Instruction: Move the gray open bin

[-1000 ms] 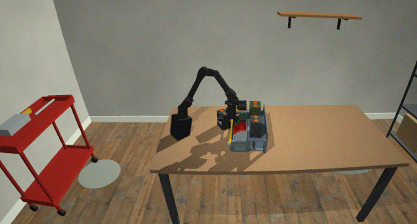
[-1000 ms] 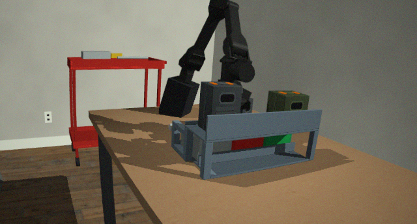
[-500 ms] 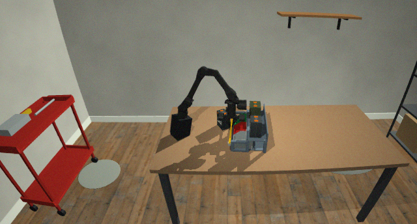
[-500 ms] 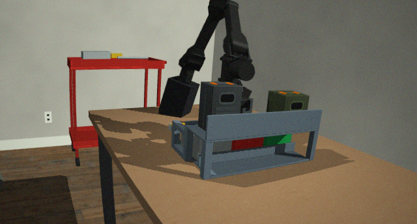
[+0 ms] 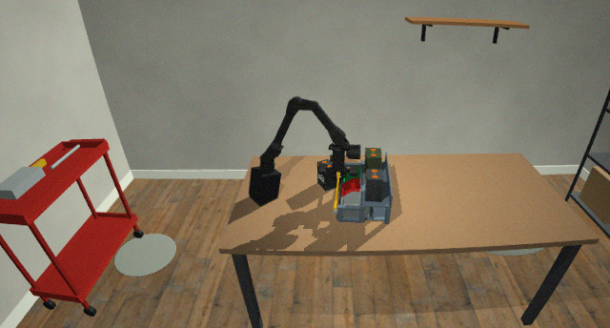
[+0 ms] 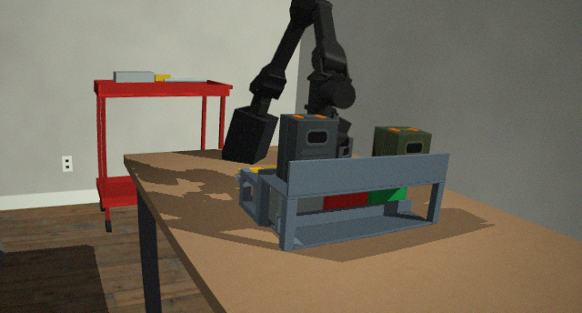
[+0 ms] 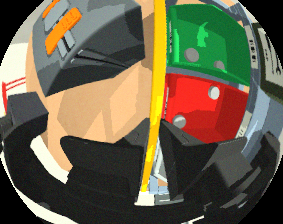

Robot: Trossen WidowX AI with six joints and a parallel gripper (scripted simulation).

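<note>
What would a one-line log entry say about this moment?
gripper: shut on yellow strip | gray bin: inside shelf unit, beside red bin

— How does the arm (image 5: 305,110) stand?

— It rises from its black base (image 5: 263,187) near the table's left end, climbs to a high elbow, then slopes down to the right, with the wrist (image 6: 331,92) pointing straight down.

— And the gripper (image 7: 153,152)?

— It hangs below the wrist, fingers pointing down. The jaws are drawn nearly together and clamped on a thin yellow edge (image 7: 153,96) that runs between them; whose edge it is I cannot make out from the wrist view.

— Anything tilted?

— No, the last link looks upright.
</note>
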